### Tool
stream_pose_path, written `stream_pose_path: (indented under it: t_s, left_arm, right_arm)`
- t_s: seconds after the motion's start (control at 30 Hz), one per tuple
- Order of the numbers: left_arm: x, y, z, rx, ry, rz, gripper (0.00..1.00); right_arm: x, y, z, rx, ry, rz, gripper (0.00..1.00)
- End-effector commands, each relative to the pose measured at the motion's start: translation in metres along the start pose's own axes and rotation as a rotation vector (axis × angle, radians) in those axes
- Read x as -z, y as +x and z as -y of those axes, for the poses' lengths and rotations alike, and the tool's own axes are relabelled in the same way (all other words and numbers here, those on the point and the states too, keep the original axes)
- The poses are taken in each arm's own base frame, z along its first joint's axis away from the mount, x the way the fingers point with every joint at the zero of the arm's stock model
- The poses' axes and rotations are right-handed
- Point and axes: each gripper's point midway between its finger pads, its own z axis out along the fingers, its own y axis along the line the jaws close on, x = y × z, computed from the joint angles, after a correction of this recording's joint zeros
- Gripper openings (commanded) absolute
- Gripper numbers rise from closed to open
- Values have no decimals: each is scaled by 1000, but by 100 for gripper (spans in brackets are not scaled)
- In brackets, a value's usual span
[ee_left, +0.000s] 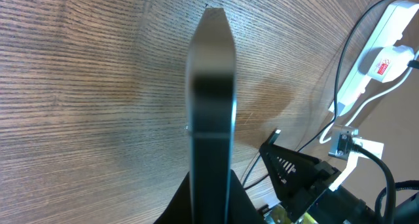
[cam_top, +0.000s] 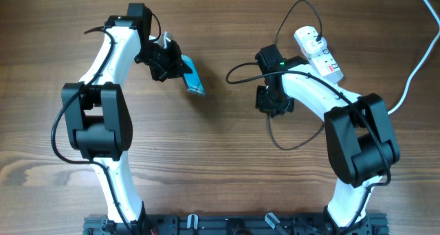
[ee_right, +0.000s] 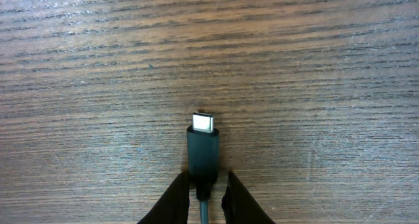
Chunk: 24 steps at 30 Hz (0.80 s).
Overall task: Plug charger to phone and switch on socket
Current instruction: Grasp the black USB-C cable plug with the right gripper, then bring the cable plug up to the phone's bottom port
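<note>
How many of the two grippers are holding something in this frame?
1. The left gripper is shut on the phone, which shows edge-on in the left wrist view. The right gripper is still closing on the charger, just behind its connector tip.

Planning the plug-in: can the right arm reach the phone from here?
Probably yes. The right gripper is closing on the connector, the left gripper holds the phone, and between them is only table and slack cable.
</note>
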Motion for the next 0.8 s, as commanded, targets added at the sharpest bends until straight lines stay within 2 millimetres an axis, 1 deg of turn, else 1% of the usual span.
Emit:
stream_pose_path:
  t_s: [0.0, 0.13, 0.37, 0.43, 0.5, 0.63, 0.67, 0.73, 0.77]
  left_arm:
    - [15, 1, 16, -58, 29, 31, 4]
    - [15, 1, 16, -58, 29, 31, 4]
    - [15, 1, 16, -58, 29, 31, 4]
    - [15, 1, 16, -58, 29, 31, 4]
    - [15, 1, 16, -58, 30, 32, 4]
    - [15, 2, 19, -61, 47, 26, 4]
    - [15, 3, 26, -88, 83, 19, 4]
    - [20, 11, 55, -232, 255, -16, 4]
    - [26, 17, 74, -309, 370, -35, 4]
  right_arm:
    - [-23, 18, 6, 18, 15, -76, 18]
    - [-22, 20, 1, 22, -12, -88, 12]
    - [-22, 21, -3, 21, -37, -97, 11]
    - [-22, 22, -5, 20, -48, -101, 5]
    - [-19, 20, -10, 20, -71, -103, 4]
    - [0, 13, -15, 24, -73, -101, 4]
    - [9, 12, -20, 54, -99, -105, 4]
    - [28, 14, -37, 130, -195, -115, 4]
    - [38, 16, -45, 164, -248, -118, 4]
